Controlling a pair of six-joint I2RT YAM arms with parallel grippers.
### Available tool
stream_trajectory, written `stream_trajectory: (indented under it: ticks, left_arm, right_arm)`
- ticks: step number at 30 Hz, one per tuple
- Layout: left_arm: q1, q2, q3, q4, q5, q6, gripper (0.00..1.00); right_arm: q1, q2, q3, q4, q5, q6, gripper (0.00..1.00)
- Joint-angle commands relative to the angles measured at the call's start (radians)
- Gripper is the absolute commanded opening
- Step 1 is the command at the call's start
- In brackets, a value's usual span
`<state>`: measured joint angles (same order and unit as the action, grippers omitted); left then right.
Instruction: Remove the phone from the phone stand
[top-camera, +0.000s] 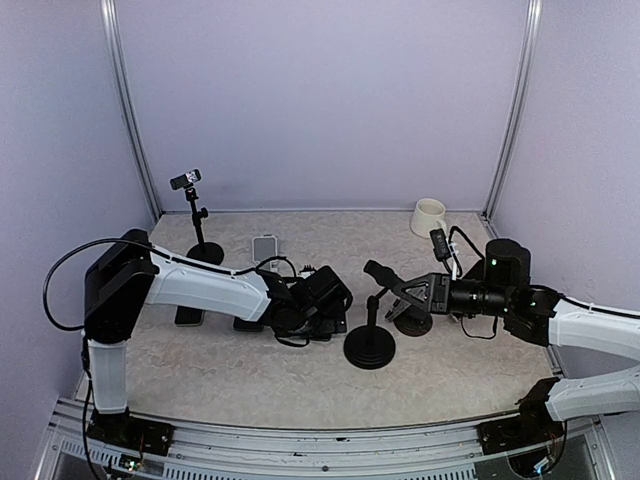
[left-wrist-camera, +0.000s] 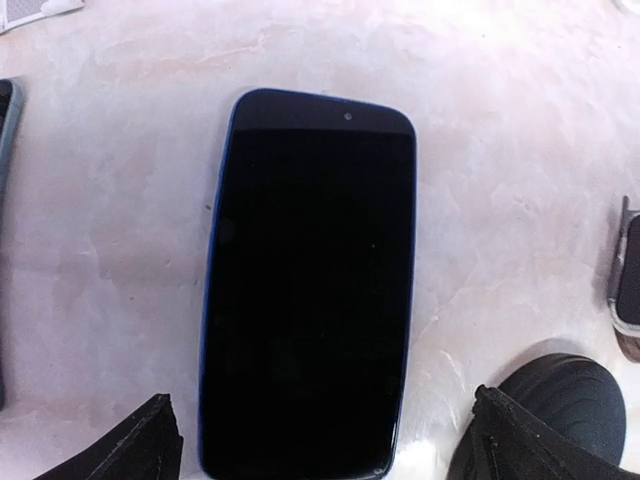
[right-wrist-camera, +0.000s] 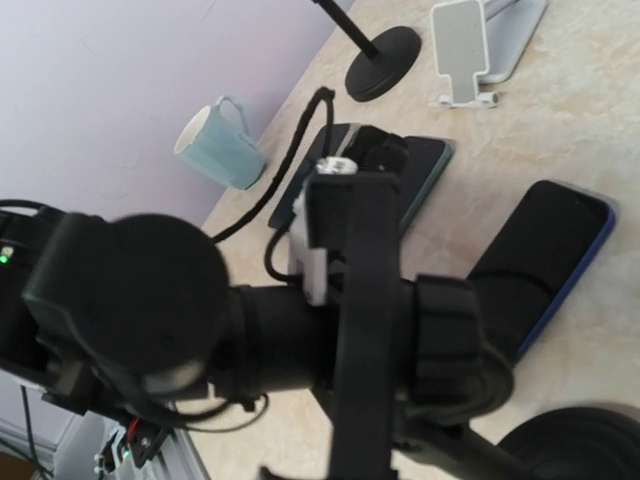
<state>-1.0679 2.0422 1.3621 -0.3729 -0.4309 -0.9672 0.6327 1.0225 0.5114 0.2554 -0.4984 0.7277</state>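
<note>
A dark phone with a blue edge (left-wrist-camera: 308, 290) lies flat on the table, screen up. My left gripper (left-wrist-camera: 330, 445) is open over it, with one finger on each side of its near end and not touching it. The same phone shows in the right wrist view (right-wrist-camera: 548, 262). In the top view it is mostly hidden under my left gripper (top-camera: 322, 302). The black phone stand (top-camera: 369, 345) stands on its round base at mid table, with nothing on it. My right gripper (top-camera: 385, 288) is closed on the stand's top. My left gripper fills much of the right wrist view.
A pale mug (top-camera: 430, 215) stands at the back right. A small tripod (top-camera: 196, 215) stands at the back left, with a white stand (top-camera: 265, 247) beside it. Other phones (top-camera: 188, 316) lie flat at the left. A second round black base (top-camera: 413, 323) sits under my right gripper.
</note>
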Motion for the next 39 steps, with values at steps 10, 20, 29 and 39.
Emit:
stream_trajectory:
  ticks: [10,20,29,39]
  left_arm:
    - [0.017,-0.419,-0.303,0.352,-0.023,0.198,0.99]
    - [0.019,-0.655,-0.559,0.616,-0.030,0.312,0.99]
    - [0.022,-0.762,-0.666,0.693,-0.072,0.352,0.99]
    - [0.025,-0.825,-0.754,0.764,-0.075,0.354,0.99]
  right_arm:
    - [-0.005,0.023,0.159,0.129,-0.073,-0.021,0.00]
    - [-0.005,0.226,0.363,0.163,-0.061,-0.063,0.00]
    - [-0.034,0.511,0.577,0.236,-0.097,-0.072,0.00]
    - [-0.110,0.784,0.809,0.293,-0.142,-0.055,0.00]
